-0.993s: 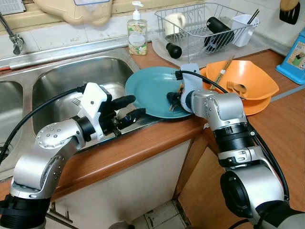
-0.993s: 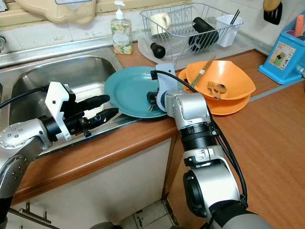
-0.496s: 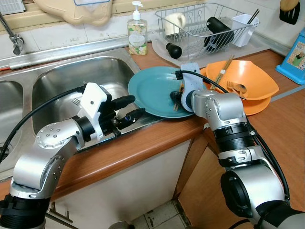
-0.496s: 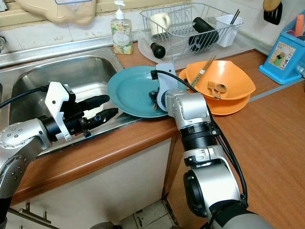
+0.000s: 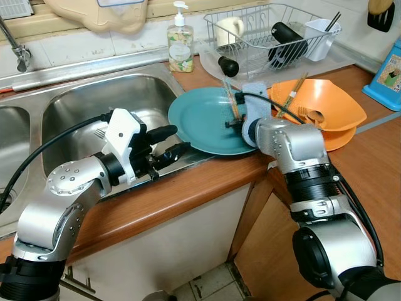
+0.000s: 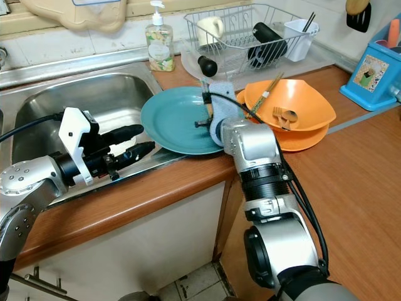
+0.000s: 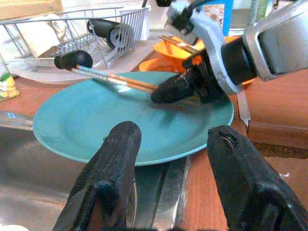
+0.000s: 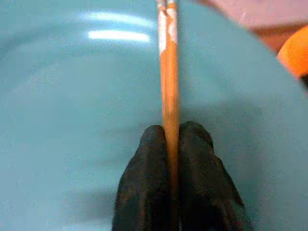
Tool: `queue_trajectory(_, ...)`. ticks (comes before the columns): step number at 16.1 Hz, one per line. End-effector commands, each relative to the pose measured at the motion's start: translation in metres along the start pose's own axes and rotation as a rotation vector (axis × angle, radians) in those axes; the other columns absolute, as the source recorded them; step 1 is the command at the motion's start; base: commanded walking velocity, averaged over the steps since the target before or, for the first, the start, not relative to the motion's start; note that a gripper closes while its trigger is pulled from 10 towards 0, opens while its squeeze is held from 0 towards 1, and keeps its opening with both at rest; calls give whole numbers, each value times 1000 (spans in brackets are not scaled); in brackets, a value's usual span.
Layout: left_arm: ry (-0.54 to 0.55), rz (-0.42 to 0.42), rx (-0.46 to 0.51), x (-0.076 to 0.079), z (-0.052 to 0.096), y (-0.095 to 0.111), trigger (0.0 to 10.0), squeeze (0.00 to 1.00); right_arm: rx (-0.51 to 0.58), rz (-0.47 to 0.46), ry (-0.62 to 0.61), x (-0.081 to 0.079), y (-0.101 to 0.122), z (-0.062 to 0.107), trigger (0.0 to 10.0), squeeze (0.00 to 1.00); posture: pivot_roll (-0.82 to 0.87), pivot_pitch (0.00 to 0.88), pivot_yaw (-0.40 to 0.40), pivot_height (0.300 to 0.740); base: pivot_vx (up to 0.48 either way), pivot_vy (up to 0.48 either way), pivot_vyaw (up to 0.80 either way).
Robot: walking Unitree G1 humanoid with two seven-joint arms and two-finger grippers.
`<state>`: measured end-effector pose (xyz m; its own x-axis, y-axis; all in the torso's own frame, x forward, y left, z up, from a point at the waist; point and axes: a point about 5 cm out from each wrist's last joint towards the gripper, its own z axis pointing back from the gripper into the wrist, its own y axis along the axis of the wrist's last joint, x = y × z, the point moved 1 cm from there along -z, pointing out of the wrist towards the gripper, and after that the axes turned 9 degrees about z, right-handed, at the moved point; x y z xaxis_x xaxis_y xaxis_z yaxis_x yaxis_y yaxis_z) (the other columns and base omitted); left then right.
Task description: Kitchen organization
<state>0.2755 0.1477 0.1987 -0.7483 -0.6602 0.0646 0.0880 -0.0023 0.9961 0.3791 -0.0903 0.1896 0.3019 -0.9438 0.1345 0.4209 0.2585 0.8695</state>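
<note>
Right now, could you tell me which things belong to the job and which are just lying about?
In the job: chopsticks pinched in the right gripper, teal plate beneath, left gripper open beside it.

Lying about: soap bottle, dish rack, orange bowls, sink.

Wooden counter point(image 5: 188, 194), teal plate point(image 5: 200, 122), orange bowls point(image 5: 332, 106), dish rack point(image 5: 269, 31), soap bottle point(image 5: 180, 44)
</note>
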Motion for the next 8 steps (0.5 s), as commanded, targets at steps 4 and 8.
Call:
queue_trajectory(4, 20, -25, 17, -2, 3, 5, 10000, 0, 86, -50, 33, 2, 10, 8, 0, 0, -92, 0, 36, 740, 0, 0, 0)
queue_trajectory(8, 22, 3, 63, -4, 0, 13, 10000, 0, 376, -169, 191, -3, 41, 29, 0, 0, -88, 0, 36, 740, 0, 0, 0)
